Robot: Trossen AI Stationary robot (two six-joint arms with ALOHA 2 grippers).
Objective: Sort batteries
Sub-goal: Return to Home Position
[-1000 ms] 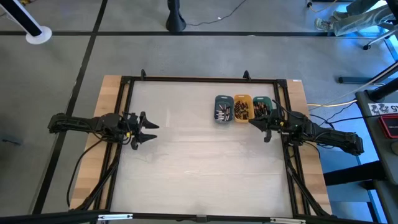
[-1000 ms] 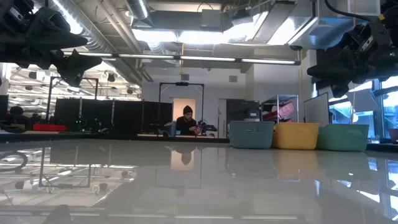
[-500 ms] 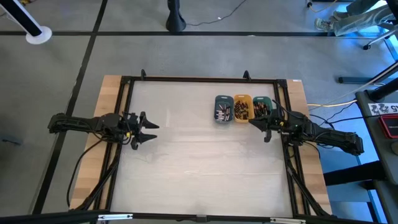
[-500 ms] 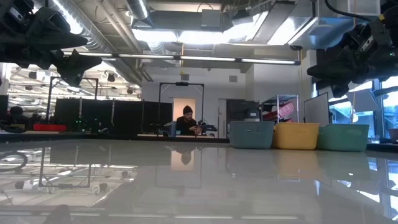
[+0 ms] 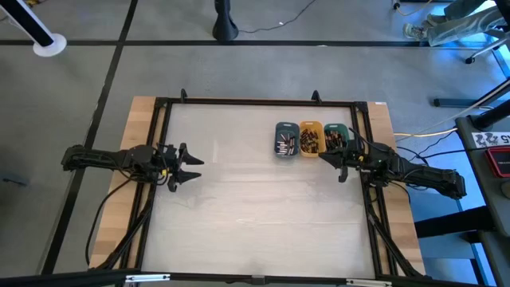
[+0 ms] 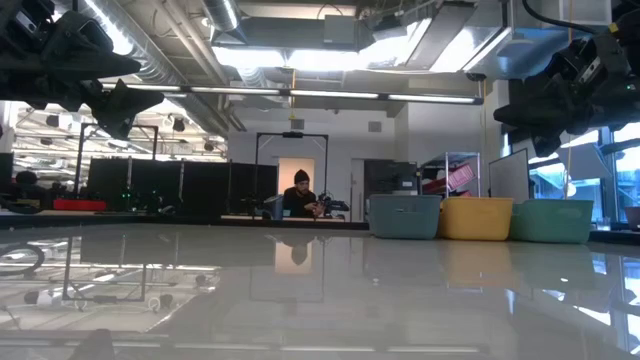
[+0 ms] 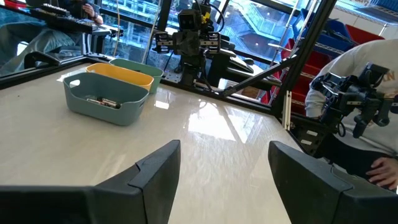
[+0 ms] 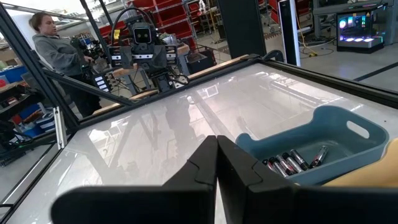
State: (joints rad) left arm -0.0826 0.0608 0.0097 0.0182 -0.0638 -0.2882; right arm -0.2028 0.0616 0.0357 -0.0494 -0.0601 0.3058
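A: What has changed in the last second?

B: Nothing I can find. The table, both arms and the three trays lie just as they did a second ago. With the arms parked like this, I judge the sorting finished and the return home done, or all but done

A: Where are the arms parked?

B: From above, the left gripper hangs at 9 o'clock of the table, its fingers spread wide with nothing between them. The right gripper sits at 3 o'clock, just off the 5 o'clock corner of the green tray, its fingers pressed together on nothing

A: And the batteries?

B: All the batteries I can see are in the row of trays at 1 o'clock. That row is the slate-blue tray, the orange tray and the green one, side by side and touching. No loose cell shows on the table top

A: Does any view add to that?

B: The overhead view alone looks into all three trays. The low view gives only their outer walls, plus a distant seated person. The right wrist view settles that its fingers meet, and it shows the silvery cells in the slate-blue tray up close, with a person in a grey top beyond the table. The left wrist view confirms the wide gap between its own fingers
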